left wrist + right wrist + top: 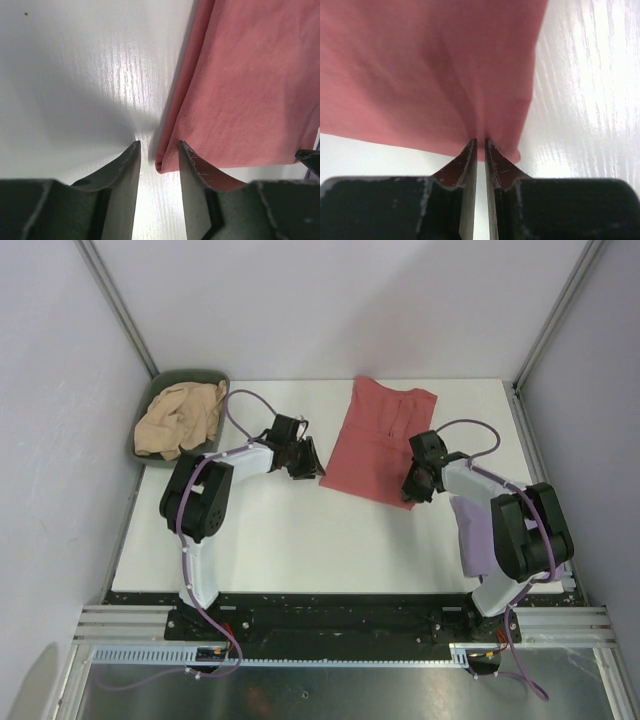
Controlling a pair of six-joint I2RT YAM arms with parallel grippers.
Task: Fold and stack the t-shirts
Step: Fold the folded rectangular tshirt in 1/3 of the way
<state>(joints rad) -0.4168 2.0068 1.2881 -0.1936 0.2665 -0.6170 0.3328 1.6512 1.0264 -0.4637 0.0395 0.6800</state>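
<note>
**A:** White tabletop [300, 540], pale walls round it. What's on it, from the left?

**B:** At the far left corner is a dark green oval bin [205, 376] with a tan-beige cotton t-shirt [180, 420] crumpled in it. Next comes the left gripper [157, 146], jaws apart and straddling the near left corner of the salmon-red cotton t-shirt [380, 435]. That shirt lies partly folded at the middle back of the table.

**A:** And the other side?

**B:** The right gripper [480, 141] has its jaws almost together on that shirt's near right edge. The cloth puckers into them, so I judge it pinched. Beyond it, a pale lavender cotton t-shirt [472, 535] lies by the right edge, partly hidden by the right arm.

**A:** How will the red one handle?

**B:** It looks light and limp, with no stiffness, so it will likely sag and drag between two holds. Take all layers at the corners, deep enough not to slip, and lift both sides evenly.
</note>
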